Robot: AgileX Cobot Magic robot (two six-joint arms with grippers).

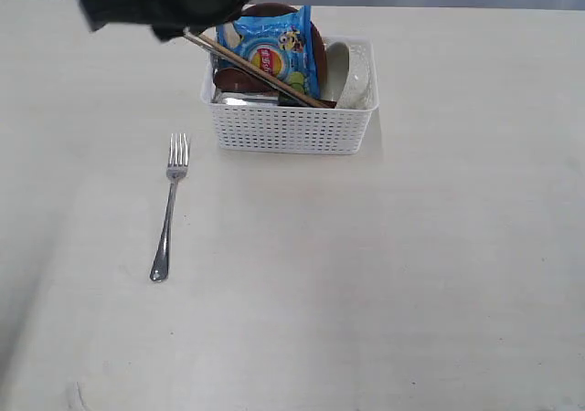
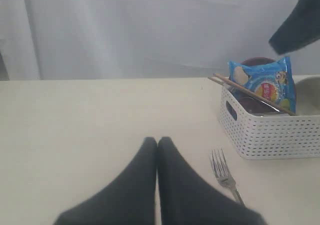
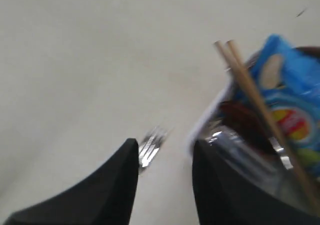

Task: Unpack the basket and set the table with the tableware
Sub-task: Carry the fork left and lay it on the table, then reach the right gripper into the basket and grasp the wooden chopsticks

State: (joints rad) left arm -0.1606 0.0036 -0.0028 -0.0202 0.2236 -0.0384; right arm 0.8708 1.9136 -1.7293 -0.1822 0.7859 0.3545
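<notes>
1. Chopsticks (image 1: 251, 68) are the nearest hazard. They lie slantwise across the basket (image 1: 291, 130) with their ends jutting past its far left corner. The right gripper (image 3: 164, 150) hangs at that same corner, jaws parted and nothing between them. A descent that clips those ends could lever the pair out or flick it off the rim.
2. The bag (image 1: 274, 53) stands in the basket's middle, with the chopsticks crossing its face and the plate (image 1: 317, 44) just behind it. A pinch aimed a little wide could catch its crinkled edge instead of tableware, and it has no place in the setting.
3. The bowl (image 1: 355, 73) stands on edge at the basket's right end. Pulling out the bag or plate could let it tip or roll inside the basket.
4. Low at the basket's front left sit steel pieces (image 1: 245, 99), half hidden; I cannot tell cup from knife. Reaching for them past the chopsticks risks jamming a finger against the lattice wall. The light basket could then slide on the table (image 1: 430, 274) or lift with a snagged item.
5. The fork (image 1: 168, 212) lies on the table to the front-left of the basket, well apart from it. The left gripper (image 2: 157, 141) is low over the table left of the basket, near the fork's tines, its fingers pressed together and empty. A careless sweep could knock the fork askew.
6. The right wrist view is blurred, so fine clearance at the basket's corner is hard to judge.
</notes>
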